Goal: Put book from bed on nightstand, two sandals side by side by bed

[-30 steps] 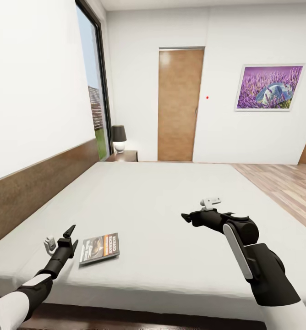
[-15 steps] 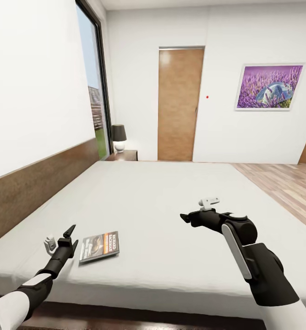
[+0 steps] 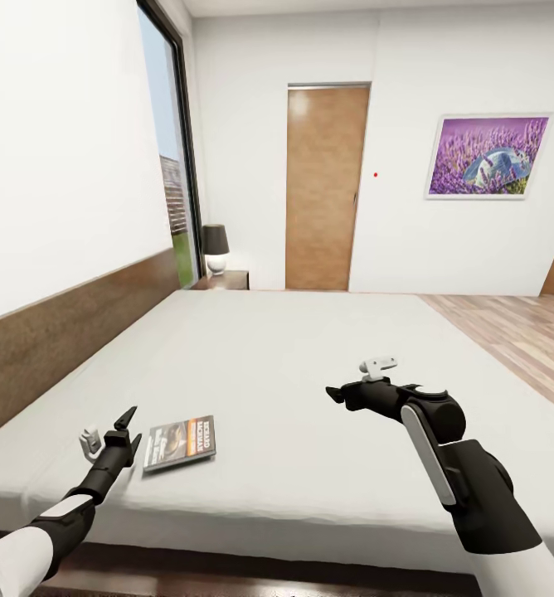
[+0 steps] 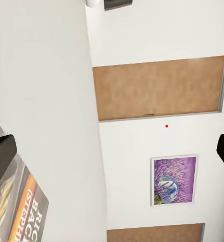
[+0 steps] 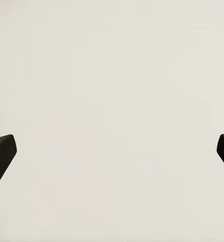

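Book (image 3: 180,444) flat on bed (image 3: 310,356), near the front edge, at about 7 o'clock in the head view. Left gripper (image 3: 121,431) just beside it at its 9 o'clock, apart, jaws spread wide, holding nothing. Right gripper (image 3: 337,393) over bare mattress well off at the book's 3 o'clock, jaws also wide apart, empty.

Risks, as judged:
- Thin paperback lying flush on soft mattress: no edge to get a fingertip under. Likely to push the book along or dig into the bedding instead of pinching it.
- Sideways shove toward 6 o'clock could slide it off the front edge to the floor.
- Pinching one cover only: book may fan open and slip out.
- Long carry afterwards: nightstand (image 3: 225,280) sits far off at 11 o'clock, lamp (image 3: 216,248) on top taking up room. Poor placement could knock the lamp.

Room: wood headboard (image 3: 70,332) along 9 o'clock, window (image 3: 171,166), door (image 3: 325,186) at 12, lavender picture (image 3: 487,157) at 1, plank floor (image 3: 517,332) at 3. Sandals nowhere spotted yet.
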Controlling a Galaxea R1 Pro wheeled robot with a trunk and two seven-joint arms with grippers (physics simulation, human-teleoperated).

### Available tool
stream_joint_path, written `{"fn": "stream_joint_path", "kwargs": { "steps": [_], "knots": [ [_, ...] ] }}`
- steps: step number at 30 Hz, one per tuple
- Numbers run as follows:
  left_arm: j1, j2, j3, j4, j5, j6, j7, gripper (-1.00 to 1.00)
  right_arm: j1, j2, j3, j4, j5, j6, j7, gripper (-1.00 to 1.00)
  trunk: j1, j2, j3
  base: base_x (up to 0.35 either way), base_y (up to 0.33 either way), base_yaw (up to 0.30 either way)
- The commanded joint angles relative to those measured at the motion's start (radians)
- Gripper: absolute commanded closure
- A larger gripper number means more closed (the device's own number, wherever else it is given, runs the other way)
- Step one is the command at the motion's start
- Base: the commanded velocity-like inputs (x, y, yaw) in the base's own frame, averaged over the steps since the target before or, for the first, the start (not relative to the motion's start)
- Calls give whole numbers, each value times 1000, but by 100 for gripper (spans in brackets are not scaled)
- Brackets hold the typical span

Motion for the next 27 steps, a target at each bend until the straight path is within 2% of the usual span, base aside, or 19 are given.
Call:
{"fn": "stream_joint_path", "kwargs": {
  "steps": [1,5,27],
  "knots": [
    [0,0,-5,0,11,11,-3,-100,-1,-1,1,-1,-1,4,1,-100,4,-8,-4,0,0,0],
    [0,1,-5,0,11,11,-4,-100,0,-1,1,-1,-1,4,1,-100,19,-36,-17,0,0,0],
    [-12,9,-4,0,11,9,-3,-100,-1,-1,1,-1,-1,5,0,-100,19,-36,-17,0,0,0]
  ]
}}
